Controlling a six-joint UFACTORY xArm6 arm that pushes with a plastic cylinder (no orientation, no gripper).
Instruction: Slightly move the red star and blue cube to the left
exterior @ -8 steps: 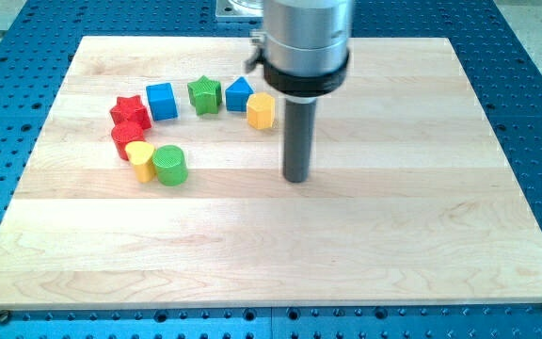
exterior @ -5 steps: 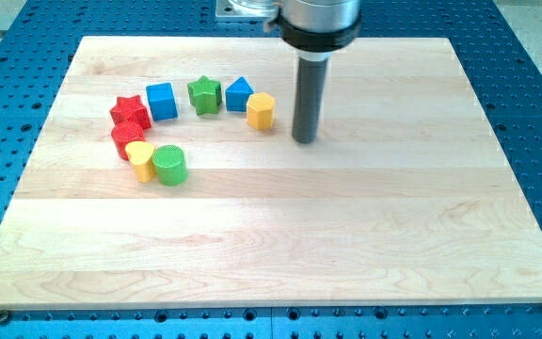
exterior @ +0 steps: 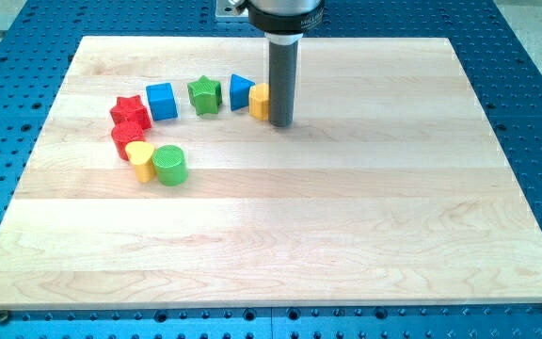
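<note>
The red star (exterior: 130,111) lies at the left end of an arc of blocks on the wooden board (exterior: 346,217). The blue cube (exterior: 162,101) sits just to its right, close beside it. My tip (exterior: 280,123) stands on the board at the arc's right end, right beside the yellow block (exterior: 259,101) and partly hiding it. The tip is well to the right of the blue cube and the red star.
A green star (exterior: 204,95) and a blue block (exterior: 241,91) lie between the blue cube and the tip. Below the red star are a red block (exterior: 125,137), a yellow heart (exterior: 141,160) and a green cylinder (exterior: 169,165).
My tip has moved toward the view's top and slightly left, from the open board to beside the yellow block. The yellow block has shifted slightly toward the view's top and the blue block beside it has turned a little; the other blocks have not visibly moved.
</note>
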